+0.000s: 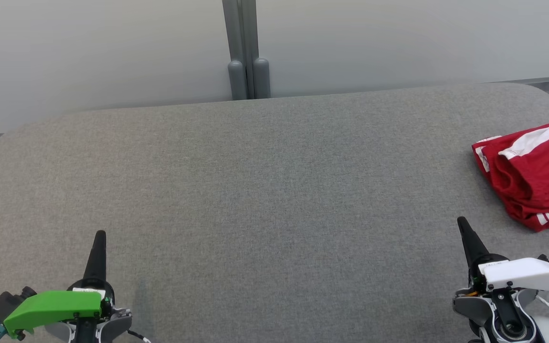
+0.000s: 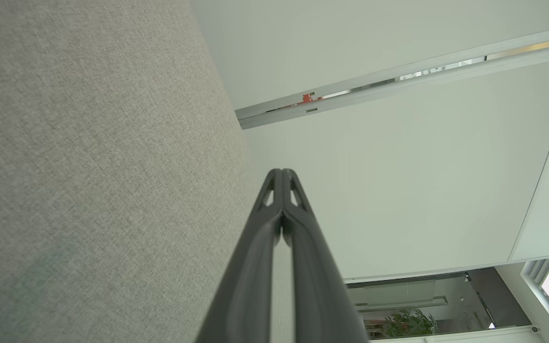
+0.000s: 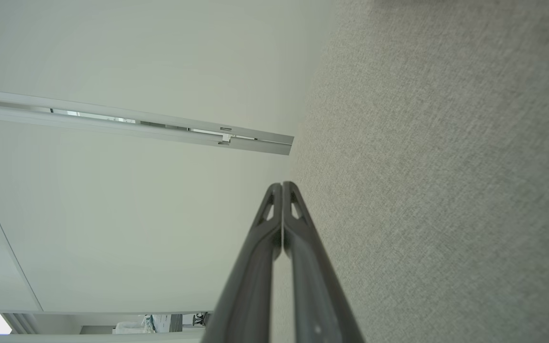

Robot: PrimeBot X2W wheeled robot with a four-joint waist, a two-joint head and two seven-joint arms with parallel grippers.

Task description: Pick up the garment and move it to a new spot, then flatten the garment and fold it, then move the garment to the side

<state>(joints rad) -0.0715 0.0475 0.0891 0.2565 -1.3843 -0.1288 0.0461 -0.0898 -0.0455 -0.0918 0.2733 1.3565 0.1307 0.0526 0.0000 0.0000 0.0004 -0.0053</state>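
A crumpled red garment (image 1: 534,178) with white trim lies at the right edge of the grey fabric table (image 1: 265,190), partly cut off by the head view's border. My right gripper (image 1: 461,222) hovers at the lower right, shut and empty, a little below and left of the garment. At the lower left my left gripper (image 1: 100,234) is shut too, with nothing in it, far from the garment. In the left wrist view the left gripper (image 2: 281,171) shows its tips pressed together; the right gripper (image 3: 282,184) looks the same in the right wrist view.
Pale partition walls (image 1: 112,52) joined by a grey post (image 1: 248,52) stand behind the table's far edge. The table's corners are rounded. A wide stretch of bare grey fabric lies between the two grippers.
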